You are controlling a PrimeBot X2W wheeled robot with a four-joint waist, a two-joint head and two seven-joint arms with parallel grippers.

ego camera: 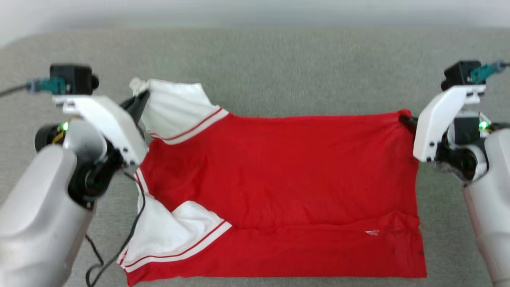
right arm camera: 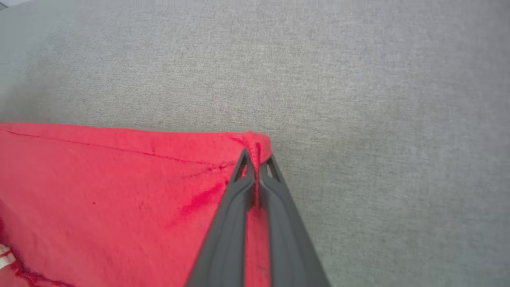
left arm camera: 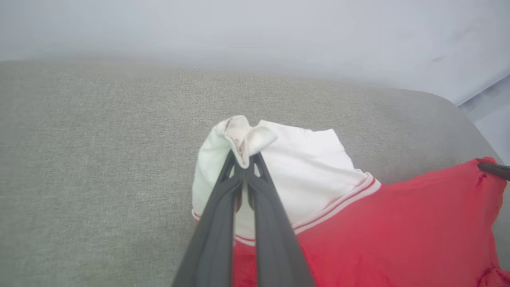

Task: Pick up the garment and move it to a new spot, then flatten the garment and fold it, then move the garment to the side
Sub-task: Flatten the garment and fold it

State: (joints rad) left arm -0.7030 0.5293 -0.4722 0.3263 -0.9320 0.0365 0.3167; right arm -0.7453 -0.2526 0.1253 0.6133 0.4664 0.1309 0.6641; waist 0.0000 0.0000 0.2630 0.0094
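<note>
Jersey (ego camera: 279, 171) spread flat on grey cushion (ego camera: 271, 67), crease across near part (small white logo (ego camera: 372, 232) there). Left gripper (left arm camera: 244, 158) clamped on far white sleeve (left arm camera: 310, 167) tip. Right gripper (right arm camera: 257, 158) pinching far right red corner.

There are one red shirt (ego camera: 279, 171), one small logo (ego camera: 371, 232), two white sleeves (far sleeve (ego camera: 175, 107), near sleeve (ego camera: 175, 235)), two grippers (left gripper (left arm camera: 244, 159), right gripper (right arm camera: 257, 159)), one black cable (ego camera: 131, 235) and one grey cushion (ego camera: 279, 67).

Soft matt cloth garment (ego camera: 279, 171), coarse woven matt grey upholstery (ego camera: 279, 67)
</note>
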